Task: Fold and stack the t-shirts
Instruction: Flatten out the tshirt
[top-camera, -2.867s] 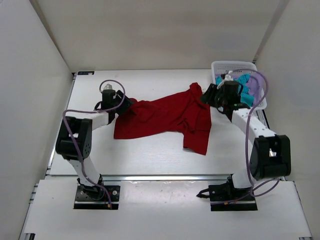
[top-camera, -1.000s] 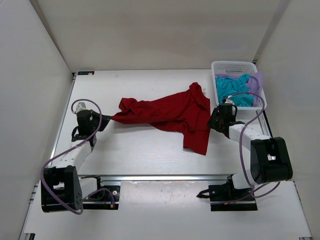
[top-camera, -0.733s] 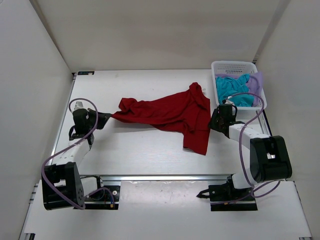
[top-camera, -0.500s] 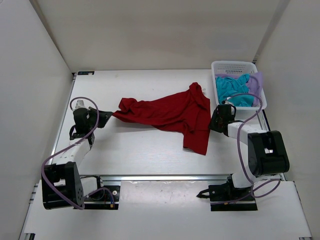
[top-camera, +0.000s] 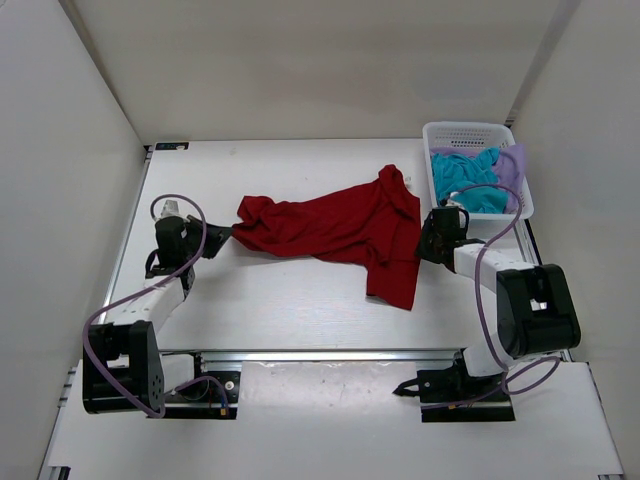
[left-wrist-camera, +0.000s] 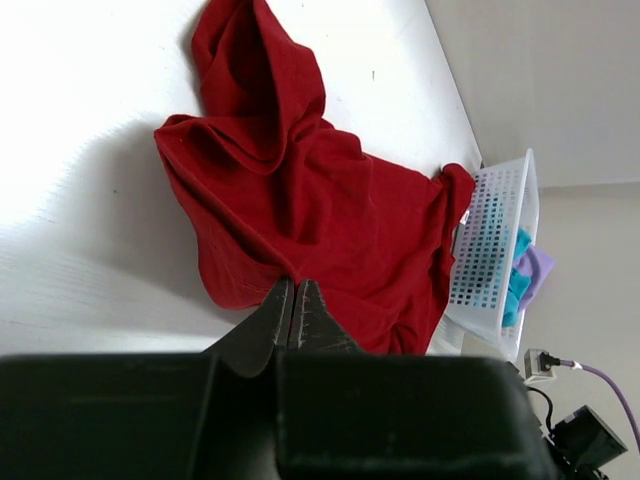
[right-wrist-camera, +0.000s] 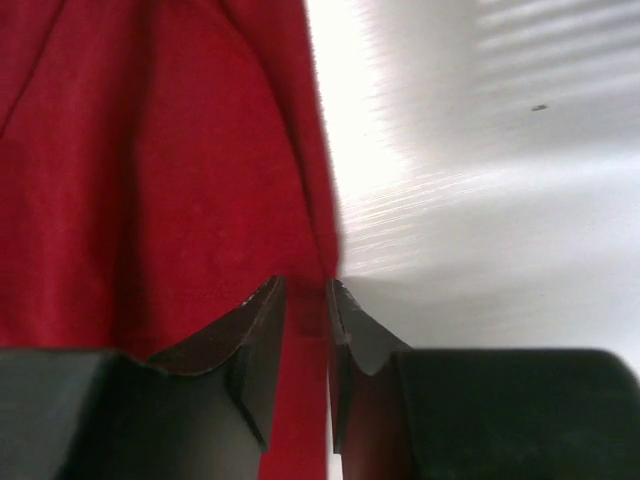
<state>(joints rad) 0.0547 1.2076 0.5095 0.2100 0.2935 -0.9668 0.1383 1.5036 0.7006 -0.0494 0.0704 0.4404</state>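
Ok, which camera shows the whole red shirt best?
Top external view: the red shirt lies spread out, fully in frame. Left wrist view shows most of it from low down. Right wrist view shows only a close-up strip of its edge at the right claw.

No writing, label, brand mark or number can be read in any view. The red t-shirt (top-camera: 340, 230) is plain cloth. The white mesh basket (top-camera: 470, 133) at about 1 o'clock carries no legible mark. The same goes for the white surface (top-camera: 300, 300) and the black arm housings (top-camera: 538, 310).
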